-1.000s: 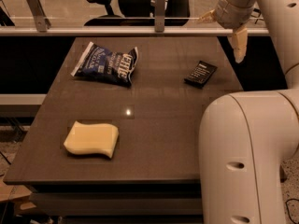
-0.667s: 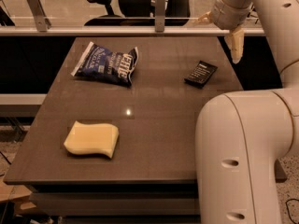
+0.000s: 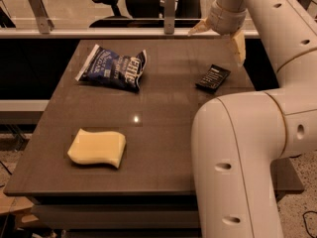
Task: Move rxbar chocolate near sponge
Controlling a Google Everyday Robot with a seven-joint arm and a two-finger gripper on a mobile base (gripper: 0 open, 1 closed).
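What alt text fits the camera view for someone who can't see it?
A robot arm's open gripper hovers by the rxbar chocolate at the far right of the table; a sponge lies near left, a blue chip bag far left.

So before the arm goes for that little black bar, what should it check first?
1. Gripper open and empty: ok. Its fingers are spread and it hangs over the table's far right corner.
2. Bar free to grab: ok. It lies flat and alone by the right edge, just in front of the gripper.
3. Sponge in view: ok, front left.
4. Room beside the sponge: ok, bare table around it.
5. Chip bag off the path from bar to sponge: ok, far left.
6. Gripper's height above the bar: cannot tell.
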